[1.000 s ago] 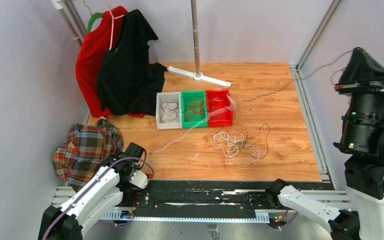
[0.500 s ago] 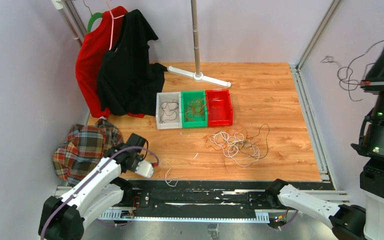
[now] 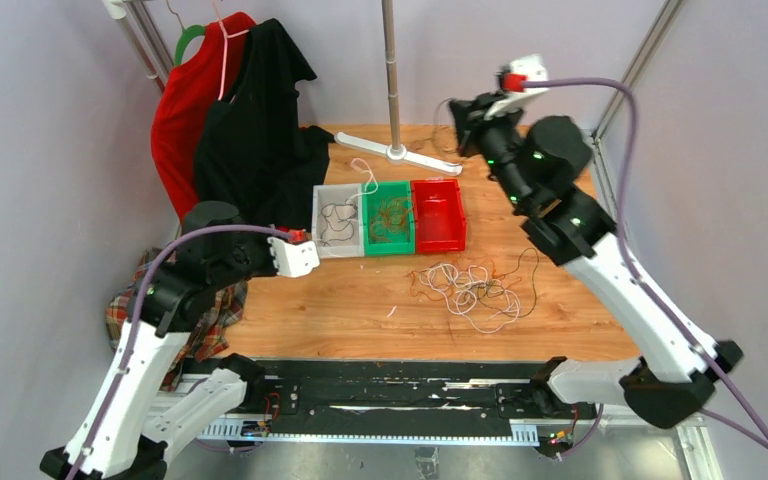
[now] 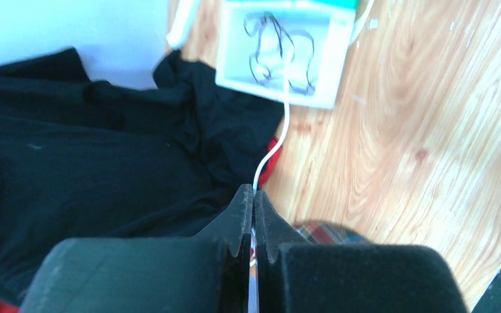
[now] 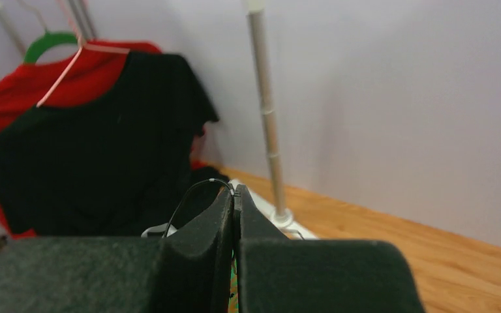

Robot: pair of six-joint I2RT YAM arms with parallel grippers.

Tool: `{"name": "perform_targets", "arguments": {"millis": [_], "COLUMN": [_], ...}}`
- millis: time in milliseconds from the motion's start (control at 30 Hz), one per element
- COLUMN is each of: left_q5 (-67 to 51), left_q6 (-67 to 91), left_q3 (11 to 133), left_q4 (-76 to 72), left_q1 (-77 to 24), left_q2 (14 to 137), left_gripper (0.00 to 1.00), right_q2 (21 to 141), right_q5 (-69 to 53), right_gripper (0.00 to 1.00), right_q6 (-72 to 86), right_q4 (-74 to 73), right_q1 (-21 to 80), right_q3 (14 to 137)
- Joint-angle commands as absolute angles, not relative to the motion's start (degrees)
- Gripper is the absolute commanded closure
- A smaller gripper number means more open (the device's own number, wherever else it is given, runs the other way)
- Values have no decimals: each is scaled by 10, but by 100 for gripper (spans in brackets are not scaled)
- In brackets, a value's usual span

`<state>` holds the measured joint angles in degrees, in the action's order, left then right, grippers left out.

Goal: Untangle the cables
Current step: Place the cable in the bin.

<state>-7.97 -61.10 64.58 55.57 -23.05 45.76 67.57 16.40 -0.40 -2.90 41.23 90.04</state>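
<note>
Bare wood rings the tangle (image 3: 470, 288) of white, orange and black cables lying mid-counter (image 3: 360, 320), with open boards from there to the right rail. By the plaid cloth (image 3: 175, 295) at the left edge, the left hand (image 4: 253, 199) is pinched together on a white cable (image 4: 280, 134) that runs to the grey bin (image 4: 274, 95). Farther back, high beside the pole (image 3: 391, 80), the right hand (image 5: 233, 192) is clamped on a thin black cable (image 5: 196, 188).

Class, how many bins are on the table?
3, in a row: white bin on the left, green bin in the middle, red bin on the right. None looks hidden.
</note>
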Motion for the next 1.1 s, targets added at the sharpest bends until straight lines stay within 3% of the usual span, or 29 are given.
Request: {"name": "perform_targets", "arguments": {"millis": [0,333,567,1067], "left_q5": [-179,-248,-221,-250], "left_q6": [-535,-479,-393,-358], "left_q3": [715,760,727,733], "left_q4": [591,530,326,318], "left_q1": [-229,-229,-229,-229], "left_q2": [426,330,248,242], "left_gripper": [99,99,99,99], "right_q2": [731,907,983,1126], "right_q5": [41,-85,-117,-109], "right_gripper": [100,99,99,99], "right_q6": [88,166,171,195], "right_q4": [37,129,130,121], "right_q1": [419,426,450,473], "right_q3": [899,913,960,1015]}}
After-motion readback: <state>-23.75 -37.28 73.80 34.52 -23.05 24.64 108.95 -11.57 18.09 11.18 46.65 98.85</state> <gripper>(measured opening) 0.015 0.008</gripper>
